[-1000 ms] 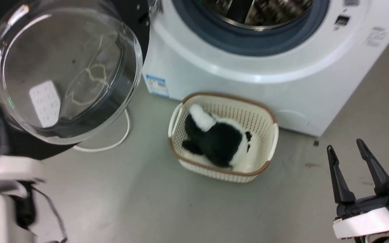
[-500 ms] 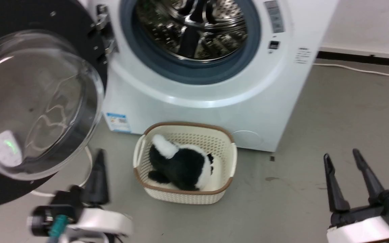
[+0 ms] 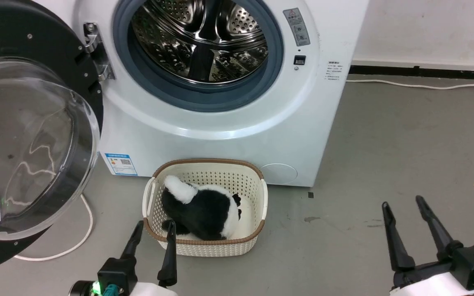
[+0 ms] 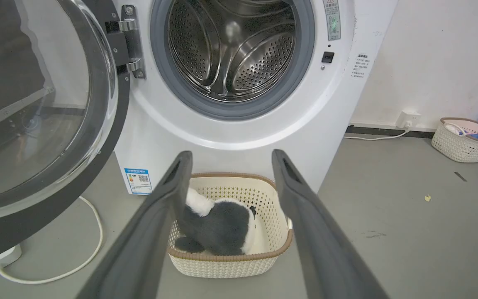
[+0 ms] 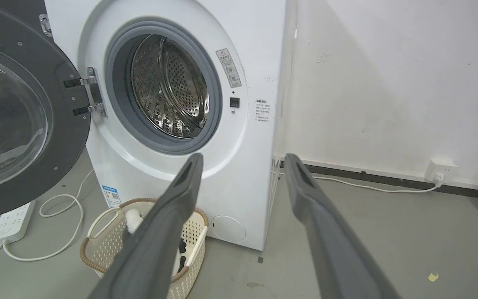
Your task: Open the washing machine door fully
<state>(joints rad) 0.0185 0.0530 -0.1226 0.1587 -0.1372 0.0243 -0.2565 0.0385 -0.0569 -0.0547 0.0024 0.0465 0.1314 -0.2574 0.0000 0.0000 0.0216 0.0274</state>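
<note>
The washing machine door [image 3: 23,139] [image 4: 35,108] [image 5: 19,112], a big black disc with a clear glass bowl, stands swung wide on its metal hinge [image 3: 97,51] at the left of the washing machine [image 3: 220,123] [image 4: 239,124] [image 5: 172,124]. The steel drum [image 3: 198,39] lies exposed inside the grey gasket. My left gripper [image 3: 154,225] [image 4: 228,155] hovers open low in front of the machine, apart from the door. My right gripper [image 3: 401,203] [image 5: 241,160] is open at the lower right, holding nothing.
A cream basket [image 3: 206,242] [image 4: 230,265] [image 5: 106,249] holding a black-and-white plush toy [image 3: 202,207] sits on the floor before the machine. A white cable [image 3: 76,238] and power strip [image 5: 10,222] lie under the door. Another basket [image 4: 465,139] stands by the far wall.
The head camera has pulled back and tilted up, showing more of the drum. My left gripper has left the door's edge and come down to the middle bottom, open.
</note>
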